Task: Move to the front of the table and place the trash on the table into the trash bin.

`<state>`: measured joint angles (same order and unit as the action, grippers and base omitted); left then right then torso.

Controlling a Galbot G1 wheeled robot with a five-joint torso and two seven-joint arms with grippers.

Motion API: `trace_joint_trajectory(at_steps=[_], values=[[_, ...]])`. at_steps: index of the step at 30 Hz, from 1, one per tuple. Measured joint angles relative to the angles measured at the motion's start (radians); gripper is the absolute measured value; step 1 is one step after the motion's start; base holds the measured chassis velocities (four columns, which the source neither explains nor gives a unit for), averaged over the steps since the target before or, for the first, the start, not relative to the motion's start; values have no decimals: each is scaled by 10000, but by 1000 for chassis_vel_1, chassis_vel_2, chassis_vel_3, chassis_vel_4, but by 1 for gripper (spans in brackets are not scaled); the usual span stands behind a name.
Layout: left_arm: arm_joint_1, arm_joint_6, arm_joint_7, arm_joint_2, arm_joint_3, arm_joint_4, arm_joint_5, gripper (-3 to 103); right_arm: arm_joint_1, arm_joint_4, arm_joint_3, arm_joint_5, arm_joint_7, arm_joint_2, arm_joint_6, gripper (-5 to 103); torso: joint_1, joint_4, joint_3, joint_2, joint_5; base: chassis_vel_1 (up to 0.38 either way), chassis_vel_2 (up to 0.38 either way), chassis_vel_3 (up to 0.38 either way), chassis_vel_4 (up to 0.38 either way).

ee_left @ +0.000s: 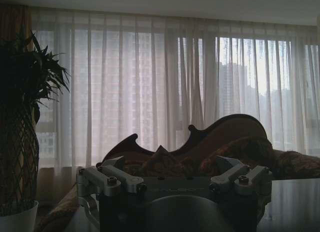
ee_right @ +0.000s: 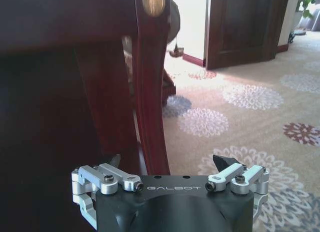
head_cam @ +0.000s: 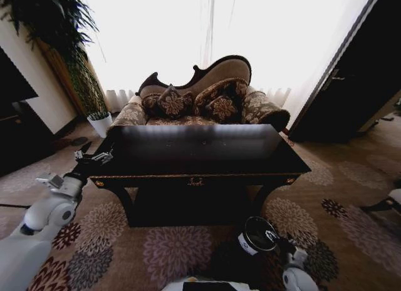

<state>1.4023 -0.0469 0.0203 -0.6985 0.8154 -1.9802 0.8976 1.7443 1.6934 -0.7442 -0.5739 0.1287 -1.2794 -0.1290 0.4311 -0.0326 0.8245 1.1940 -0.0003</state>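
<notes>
The left gripper (head_cam: 94,157), jaws spread and empty, hovers at the dark glossy wooden table's (head_cam: 207,150) left corner, while the right gripper's (head_cam: 285,246) jaws are spread beside the small black cylindrical trash bin (head_cam: 255,234).

Blown-out daylight through sheer curtains (head_cam: 207,34) at upper centre; glare on glossy table (head_cam: 200,144); backlit, dim foreground; edges warped.

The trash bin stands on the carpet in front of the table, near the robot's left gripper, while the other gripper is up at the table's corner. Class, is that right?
Not quite. The head view shows the trash bin on the carpet in front of the table, but beside the right gripper, not the left. The left gripper is the one up at the table's front left corner.
</notes>
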Motion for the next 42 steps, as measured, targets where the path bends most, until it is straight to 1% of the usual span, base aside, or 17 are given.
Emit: trace_joint_trajectory(at_steps=[5, 6, 10, 11, 14, 17, 24, 26, 27, 29, 30, 31, 32, 35, 37, 38, 42], values=[[0, 0, 2, 0, 0, 0, 0, 100, 1365, 2139, -435, 64, 245, -305, -192, 100, 0, 1, 1, 0, 1, 0, 0, 0, 0], [0, 0, 2, 0, 0, 0, 0, 100, 1365, 2139, -435, 64, 245, -305, -192, 100, 0, 1, 1, 0, 1, 0, 0, 0, 0], [0, 0, 1, 0, 0, 0, 0, 100, 1741, 3241, -601, -122, 400, -208, -176, 100, 0, 3, 1, -1, 4, 0, 0, 0, 0], [0, 0, 2, 0, 0, 0, 0, 100, 1873, 3803, -763, -438, 438, -166, -44, 100, 0, 4, 1, 0, 3, 0, 0, 0, 0], [0, 0, 2, 0, 0, 0, 0, 100, 1953, 4189, -919, -671, 471, -155, 46, 100, 1, 4, 1, 0, 2, 0, 0, 0, 0], [0, 0, 2, 0, 0, 0, 0, 100, 2173, 5587, -1552, -1370, 634, -46, 410, 100, 1, 3, 1, -1, 2, 0, 0, 0, 0], [0, 0, 2, 0, 0, 0, 0, 100, 2026, 6666, -1842, -1502, 792, 249, 765, 100, 1, 2, 2, -1, 2, 0, 0, 0, 0], [0, 0, 2, 0, 0, 0, 0, 100, 1563, 6841, -1749, -1268, 802, 511, 907, 100, 1, 2, 2, 0, 1, 0, 0, 0, 0], [0, 0, 2, 0, 0, 0, 0, 100, 1563, 6841, -1749, -1268, 802, 511, 907, 100, 1, 2, 2, 0, 1, 0, 0, 0, 0], [0, 0, 3, 0, 0, 0, 0, 100, 992, 6803, -1497, -1100, 908, 888, 1082, 100, 2, 0, 2, -1, 3, 0, 0, 0, 0], [1, 0, 3, 0, 0, 0, 0, 100, 337, 6659, -1201, -1080, 1113, 1360, 1321, 100, 1, 2, 2, -1, 3, 0, 0, 0, 0], [0, 0, 1, 0, 0, 0, 0, 100, -32, 6556, -1038, -1091, 1222, 1627, 1449, 100, 1, 2, 2, -2, 4, 0, 0, 0, 0], [0, 0, 1, 0, 0, 0, 0, 100, -32, 6556, -1038, -1091, 1222, 1627, 1449, 100, 1, 2, 2, -2, 4, 0, 0, 0, 0], [1, 0, -2, -1, 0, -1, 0, 100, -1536, 5993, -394, -1184, 1540, 2559, 1796, 100, 4, 7, 3, -2, 4, 0, 0, 0, 0], [0, 0, 4, 0, 0, 0, 0, 100, -2162, 5636, -108, -1262, 1603, 2907, 1917, 100, 4, 5, 4, -2, 4, 0, 0, 0, 0], [0, 0, 4, 0, 0, 0, 0, 100, -2162, 5636, -108, -1262, 1603, 2907, 1917, 100, 4, 5, 4, -2, 4, 0, 0, 0, 0], [0, 0, 2, 0, 0, 0, 0, 100, -3076, 4757, 228, -1286, 1564, 3418, 1971, 100, 3, 4, 3, -2, 4, 0, 0, 0, 0]])
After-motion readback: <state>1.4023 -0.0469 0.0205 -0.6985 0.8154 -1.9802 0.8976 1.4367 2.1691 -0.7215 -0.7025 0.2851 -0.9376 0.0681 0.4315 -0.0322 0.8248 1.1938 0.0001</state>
